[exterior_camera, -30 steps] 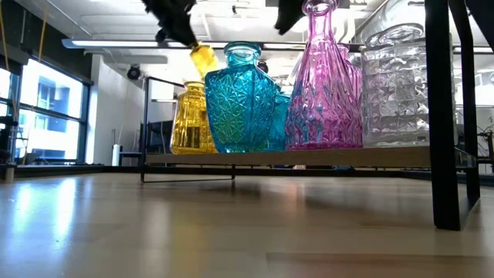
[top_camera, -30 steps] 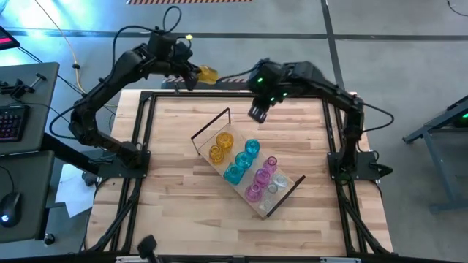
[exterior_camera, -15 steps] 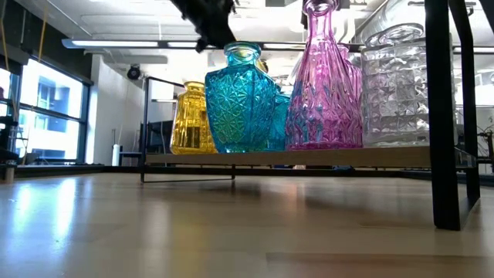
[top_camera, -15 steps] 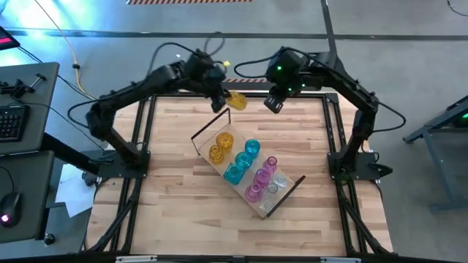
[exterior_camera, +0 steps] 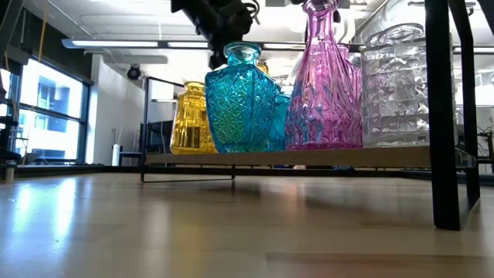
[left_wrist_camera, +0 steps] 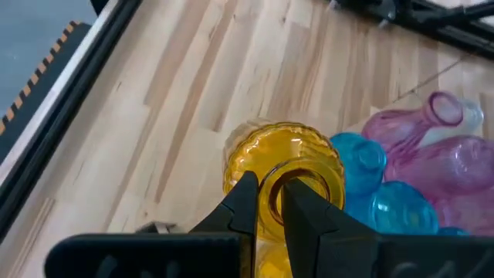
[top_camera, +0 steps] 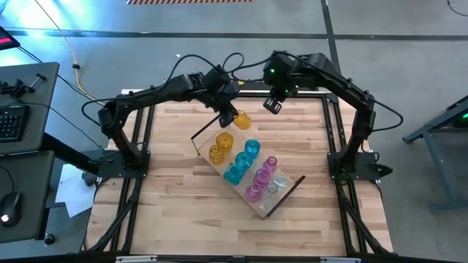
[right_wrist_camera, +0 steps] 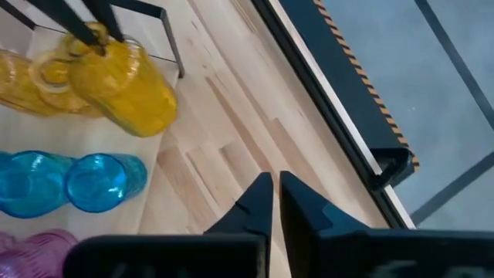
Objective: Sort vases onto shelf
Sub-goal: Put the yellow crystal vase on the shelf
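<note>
Light was bright and even from ceiling strips [exterior_camera: 116, 44]; windows [exterior_camera: 46, 116] glared; the tabletop [exterior_camera: 231, 232] shone with reflections; its near edge was blurred.

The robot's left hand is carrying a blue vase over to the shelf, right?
Not quite. The vase pinched in the left gripper is yellow, not blue, as the left wrist view shows. The rest is right: it is held up by the near end of the shelf, where the yellow vases already stand.
</note>
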You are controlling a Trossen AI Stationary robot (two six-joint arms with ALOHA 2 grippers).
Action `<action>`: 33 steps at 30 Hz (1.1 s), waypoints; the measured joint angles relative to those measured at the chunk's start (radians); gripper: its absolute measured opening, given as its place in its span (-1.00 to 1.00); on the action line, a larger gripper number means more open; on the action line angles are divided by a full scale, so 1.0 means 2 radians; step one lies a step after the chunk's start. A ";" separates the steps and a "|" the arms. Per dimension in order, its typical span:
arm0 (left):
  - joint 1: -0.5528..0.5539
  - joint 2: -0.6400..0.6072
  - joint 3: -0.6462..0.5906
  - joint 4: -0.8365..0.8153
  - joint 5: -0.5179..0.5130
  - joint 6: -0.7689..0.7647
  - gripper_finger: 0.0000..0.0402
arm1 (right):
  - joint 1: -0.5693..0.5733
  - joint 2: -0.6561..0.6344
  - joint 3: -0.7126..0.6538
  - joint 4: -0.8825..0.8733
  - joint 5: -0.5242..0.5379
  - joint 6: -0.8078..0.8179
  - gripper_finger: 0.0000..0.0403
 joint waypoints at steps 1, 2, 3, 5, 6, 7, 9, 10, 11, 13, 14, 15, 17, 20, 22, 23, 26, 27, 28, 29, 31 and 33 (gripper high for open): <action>0.000 0.000 0.000 -0.005 0.000 0.003 -0.89 | -0.002 0.000 -0.003 0.002 -0.001 -0.002 -0.98; 0.000 0.000 0.000 -0.008 -0.002 0.008 -0.89 | -0.004 0.000 -0.005 0.005 -0.004 -0.004 -0.99; 0.000 0.000 0.000 -0.011 -0.009 0.013 -0.89 | -0.006 0.000 -0.006 0.005 -0.012 -0.004 -0.99; 0.000 0.000 0.000 -0.022 -0.017 0.018 -0.89 | -0.012 0.000 -0.006 0.007 -0.039 -0.004 -0.99; 0.001 0.000 0.000 -0.024 -0.016 0.018 -0.89 | -0.015 0.000 -0.006 0.011 -0.053 -0.005 -1.00; 0.003 0.000 0.000 -0.023 -0.015 0.018 -0.89 | -0.016 0.000 -0.006 0.018 -0.064 -0.005 -1.00; 0.003 0.002 0.000 -0.024 -0.016 0.021 -0.89 | -0.017 0.000 -0.006 0.027 -0.085 -0.008 -1.00; 0.003 0.005 0.000 -0.024 -0.016 0.022 -0.89 | -0.019 0.000 -0.006 0.027 -0.091 -0.011 -1.00; 0.003 0.010 0.000 -0.025 -0.016 0.022 -0.89 | -0.020 0.000 -0.006 0.027 -0.094 -0.012 -1.00; 0.003 0.022 0.000 -0.034 -0.016 0.023 -0.89 | -0.023 0.000 -0.006 0.028 -0.097 -0.012 -1.00; 0.002 0.028 0.000 -0.034 -0.014 0.023 -0.89 | -0.026 0.000 -0.008 0.030 -0.097 -0.013 -1.00; 0.001 0.033 0.000 -0.034 -0.013 0.023 -0.89 | -0.029 0.000 -0.015 0.039 -0.099 -0.012 -1.00; -0.001 0.041 0.000 -0.036 -0.013 0.023 -0.89 | -0.040 -0.001 -0.037 0.051 -0.120 -0.013 -1.00; -0.004 0.045 0.000 -0.027 -0.014 0.023 -0.89 | -0.052 -0.002 -0.086 0.077 -0.150 -0.017 -1.00; -0.004 0.044 0.000 -0.026 -0.014 0.025 -0.89 | -0.059 -0.003 -0.124 0.098 -0.169 -0.021 -1.00; -0.004 0.044 0.000 -0.025 -0.014 0.025 -0.88 | -0.063 -0.003 -0.144 0.113 -0.180 -0.022 -1.00; 0.000 0.044 0.000 -0.031 -0.014 0.025 -0.87 | -0.071 -0.005 -0.194 0.174 -0.224 -0.018 -1.00; 0.000 0.044 0.000 -0.030 -0.015 0.026 -0.87 | -0.073 -0.006 -0.207 0.191 -0.238 -0.016 -1.00; 0.000 0.044 0.000 -0.030 -0.015 0.027 -0.87 | -0.075 -0.007 -0.221 0.213 -0.249 -0.015 -1.00; 0.000 0.044 0.000 -0.030 -0.015 0.028 -0.88 | -0.078 -0.007 -0.234 0.234 -0.260 -0.012 -1.00; 0.000 0.044 0.000 -0.029 -0.016 0.028 -0.88 | -0.085 -0.007 -0.263 0.264 -0.288 -0.005 -1.00; 0.000 0.044 0.000 -0.030 -0.016 0.027 -0.88 | -0.093 -0.007 -0.292 0.290 -0.315 0.003 -1.00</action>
